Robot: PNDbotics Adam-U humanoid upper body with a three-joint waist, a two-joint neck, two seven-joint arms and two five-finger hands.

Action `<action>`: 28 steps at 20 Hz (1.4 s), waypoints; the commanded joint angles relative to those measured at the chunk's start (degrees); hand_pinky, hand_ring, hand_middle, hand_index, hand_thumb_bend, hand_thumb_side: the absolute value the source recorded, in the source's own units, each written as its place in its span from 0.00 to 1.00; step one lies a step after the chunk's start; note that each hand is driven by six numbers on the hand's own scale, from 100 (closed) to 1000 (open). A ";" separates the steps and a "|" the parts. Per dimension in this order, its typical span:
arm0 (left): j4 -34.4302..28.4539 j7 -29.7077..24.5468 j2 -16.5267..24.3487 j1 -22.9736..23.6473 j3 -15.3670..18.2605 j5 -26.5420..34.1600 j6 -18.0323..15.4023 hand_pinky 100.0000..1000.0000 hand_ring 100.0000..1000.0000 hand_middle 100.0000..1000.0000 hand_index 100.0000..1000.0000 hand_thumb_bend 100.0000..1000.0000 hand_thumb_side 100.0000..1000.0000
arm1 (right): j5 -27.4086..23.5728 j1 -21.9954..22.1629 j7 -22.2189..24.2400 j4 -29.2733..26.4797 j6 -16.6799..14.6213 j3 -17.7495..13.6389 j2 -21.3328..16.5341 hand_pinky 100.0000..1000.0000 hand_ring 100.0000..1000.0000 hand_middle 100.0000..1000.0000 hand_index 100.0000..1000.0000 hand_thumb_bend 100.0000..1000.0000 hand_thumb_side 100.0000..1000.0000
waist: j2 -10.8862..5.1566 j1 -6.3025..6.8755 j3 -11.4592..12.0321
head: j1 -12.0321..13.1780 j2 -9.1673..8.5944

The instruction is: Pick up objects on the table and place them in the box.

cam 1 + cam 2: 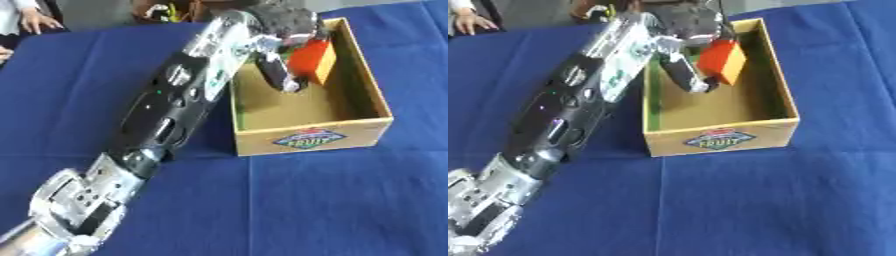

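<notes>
left hand [686, 37]: curled round orange block [721, 62]
block: over box [721, 139] interior, at hand's 4 o'clock

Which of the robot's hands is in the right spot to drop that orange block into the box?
The left. Its left hand already holds the orange block over the open box, near the far end, so it likely only needs to let go. The right hand shows in neither view.
</notes>
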 commanded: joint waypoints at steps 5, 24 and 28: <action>2.40 1.87 -1.89 -0.78 -1.86 -5.60 0.53 0.07 0.35 0.26 0.64 0.00 0.14 | -0.86 -0.87 0.60 -0.84 0.02 0.50 -0.39 0.80 0.96 0.67 0.94 0.00 0.98 | -0.77 -0.46 -0.40 | 0.45 -1.17; 7.56 1.67 -4.98 0.83 0.23 -20.20 -3.52 0.86 1.00 1.00 1.00 0.32 0.98 | -0.90 -0.82 0.77 -0.84 0.12 0.39 -0.27 0.80 0.96 0.67 0.94 0.00 0.99 | -0.75 -0.45 -0.57 | 0.26 -1.18; 7.43 3.44 -5.00 0.71 1.54 -20.33 -3.69 0.90 1.00 1.00 1.00 0.54 1.00 | -0.98 -0.78 0.85 -0.84 0.17 0.37 -0.30 0.80 0.96 0.67 0.94 0.00 0.99 | -0.89 -0.42 -0.53 | 0.09 -1.05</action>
